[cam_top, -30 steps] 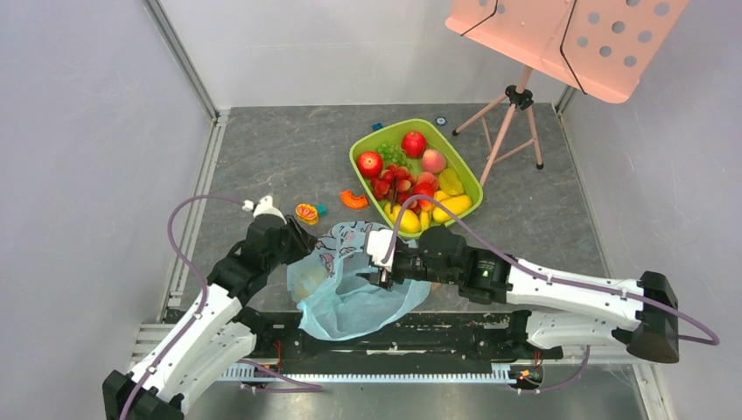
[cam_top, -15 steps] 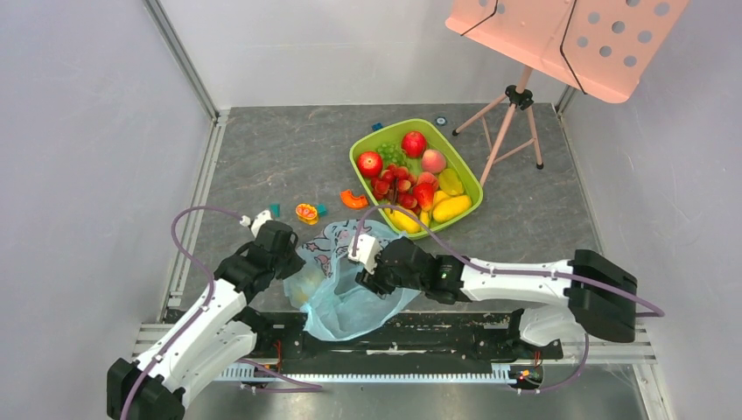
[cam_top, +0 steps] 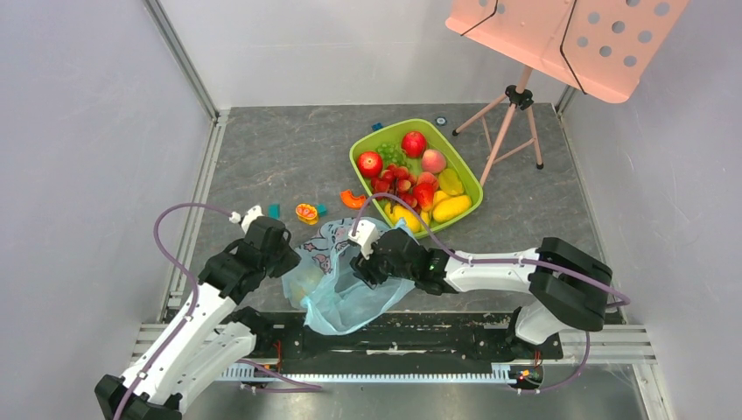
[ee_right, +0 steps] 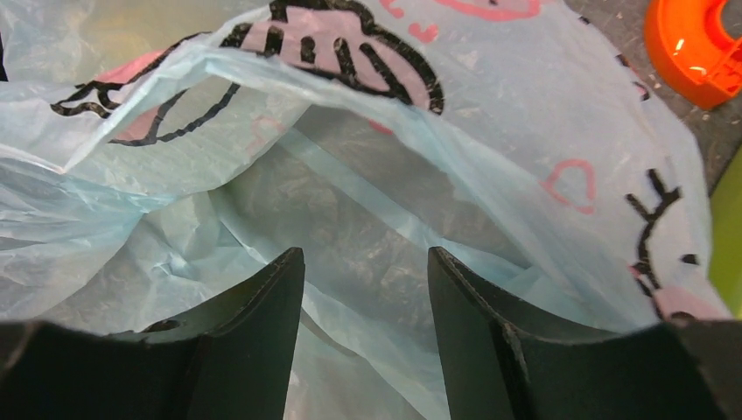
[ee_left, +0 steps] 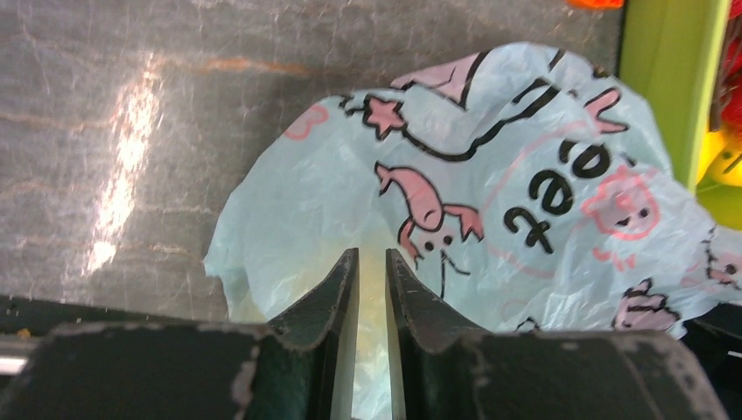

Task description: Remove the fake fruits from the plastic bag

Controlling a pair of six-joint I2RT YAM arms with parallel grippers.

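Note:
The plastic bag (cam_top: 350, 289) lies crumpled at the near edge, light blue with pink and black cartoons. A yellow fake fruit (cam_top: 302, 282) shows dimly through its left side. Other fake fruits (cam_top: 411, 179) fill the green tray (cam_top: 360, 147). My left gripper (cam_top: 290, 261) sits at the bag's left edge. In the left wrist view its jaws (ee_left: 370, 254) stand a narrow gap apart above the bag (ee_left: 525, 175), a yellow glow in the gap. My right gripper (cam_top: 367, 267) is open over the bag's mouth, its jaws (ee_right: 366, 254) wide, only film (ee_right: 367, 175) beyond.
An orange curved piece (cam_top: 353, 199), an orange slice (cam_top: 306, 212) and small teal blocks (cam_top: 274, 210) lie just beyond the bag. A pink music stand (cam_top: 560, 35) on a tripod (cam_top: 516, 122) stands at the back right. Grey walls close both sides.
My right arm has come down over the bag's mouth. My left arm has drawn back toward the near left; its jaws narrowed, and the bag has bunched up slightly.

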